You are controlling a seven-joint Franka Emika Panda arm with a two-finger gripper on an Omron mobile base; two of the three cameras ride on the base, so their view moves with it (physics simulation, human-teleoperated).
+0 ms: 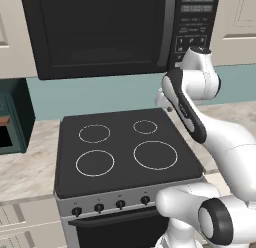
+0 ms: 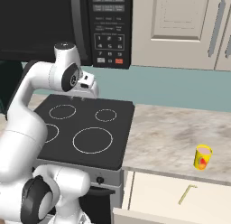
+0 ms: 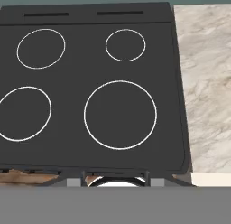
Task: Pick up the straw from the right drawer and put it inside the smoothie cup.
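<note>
Yellow is the brightest colour in the room: the smoothie cup [image 2: 203,157] stands upright on the marbled table [image 2: 167,128], well to the right of the stove and close to the table's front edge. It has a paler band near its top and a reddish mark on its side. Just below and in front of it, the right drawer [image 2: 158,191] is pulled out, a pale cream box with flat panels. The straw [image 2: 186,194] lies flat on the drawer's floor, a thin yellowish stick with a short bend at its upper end, slightly left of the cup and apart from it.

The white arm rises from the base in front of the oven, and its hand hangs high above the front edge of the black cooktop [image 1: 125,147], in front of the dark microwave [image 1: 100,32]. The tool [image 2: 89,93] points down over the stove, far from both the drawer and the cup. I cannot tell from here how wide its jaws stand; nothing is seen between them.

From the hand's own camera, the four white burner rings [image 3: 120,114] lie below, with a strip of marbled table at the right edge.
</note>
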